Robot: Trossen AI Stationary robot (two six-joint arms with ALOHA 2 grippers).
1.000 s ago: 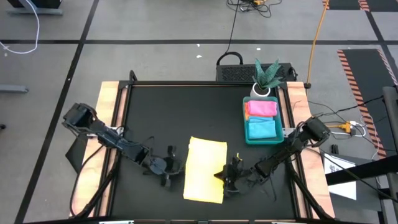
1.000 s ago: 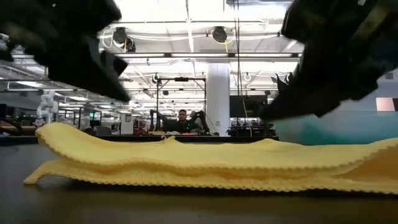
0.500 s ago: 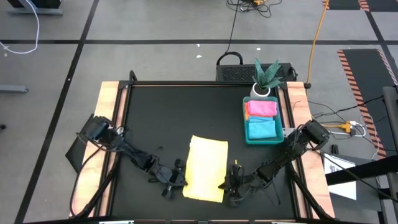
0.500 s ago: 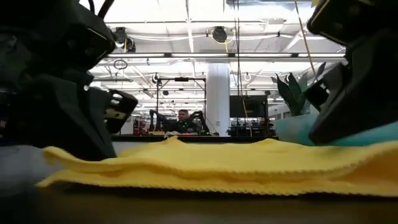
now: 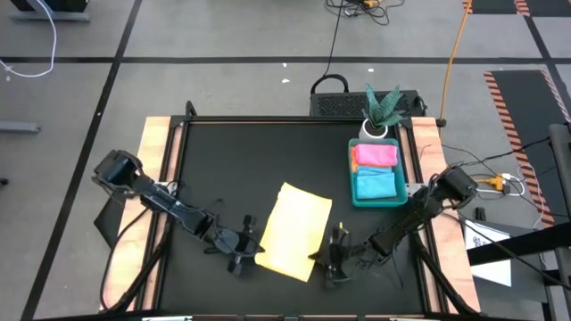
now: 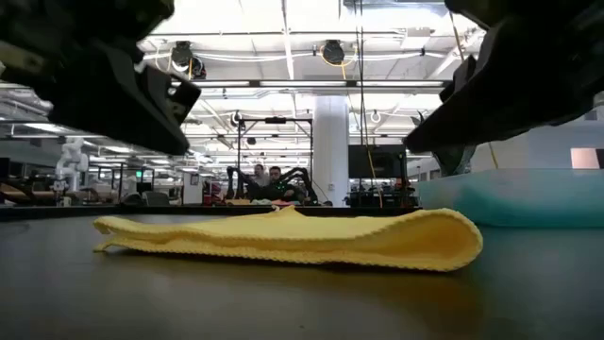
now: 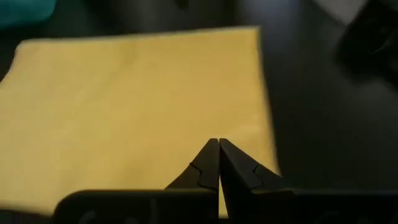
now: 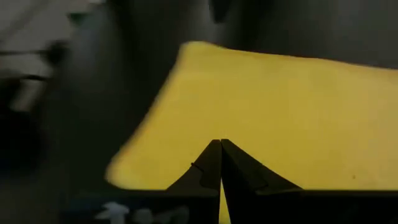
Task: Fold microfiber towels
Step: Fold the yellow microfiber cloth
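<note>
A yellow towel [image 5: 295, 230] lies folded and flat on the black table, slightly askew; it also shows in the low view [image 6: 293, 236]. My left gripper [image 5: 243, 251] is shut and stands at the towel's near left corner. My right gripper [image 5: 331, 258] is shut and stands at its near right corner. In the low view both hang above the table, clear of the towel. A pink towel [image 5: 375, 154] and a light blue towel [image 5: 375, 185] lie folded in the green tray [image 5: 352, 169]. No second yellow towel shows apart from this one.
The green tray stands at the table's far right, with a potted plant [image 5: 382, 111] just behind it. Bare black table lies to the left of and beyond the yellow towel. Wooden rails [image 5: 156, 152] edge the table on both sides.
Both grippers went down to the table at the towel's near end, then came up again. The yellow towel has slid a little toward the table's far edge and turned, its far end now more toward the right.
</note>
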